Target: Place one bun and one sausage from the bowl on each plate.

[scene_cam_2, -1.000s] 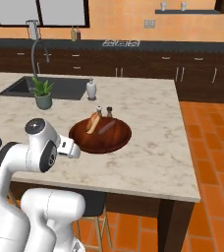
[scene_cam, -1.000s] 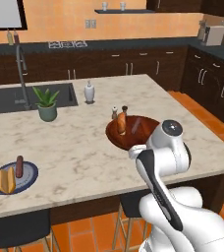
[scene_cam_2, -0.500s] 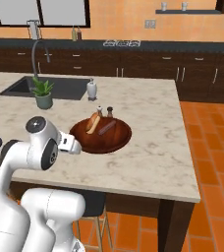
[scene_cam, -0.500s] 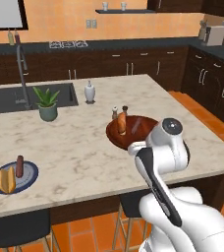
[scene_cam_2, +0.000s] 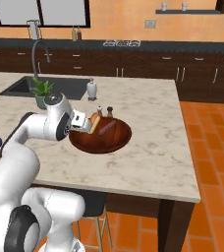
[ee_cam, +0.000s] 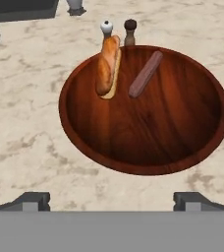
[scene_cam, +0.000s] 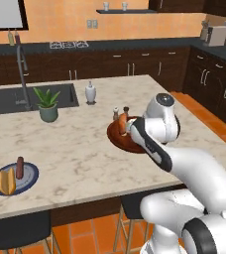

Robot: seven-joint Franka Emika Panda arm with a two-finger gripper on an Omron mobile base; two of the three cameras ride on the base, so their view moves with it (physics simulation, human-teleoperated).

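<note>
- Little has moved since the earlier pics: arm is seen shifted slightly toward the bowl [ee_cam: 143, 147]; things on the desk [scene_cam: 80, 149] are unchanged.
- Task approx. half done, judged from layout: blue plate [scene_cam: 30, 176] already carries one bun [scene_cam: 7, 180] and one sausage [scene_cam: 20, 167].
- Left to do: second bun [ee_cam: 107, 65] and second sausage [ee_cam: 145, 74] are still in the bowl, side by side at its far side, near the salt & pepper shakers [ee_cam: 118, 30].
- Grey plate can't be made out.
- End effector [ee_cam: 112, 201] is held wide apart, nothing gripped, hovering at the bowl's near rim; bun & sausage lie ahead of it, well apart from the fingertips [ee_cam: 33, 201].
</note>
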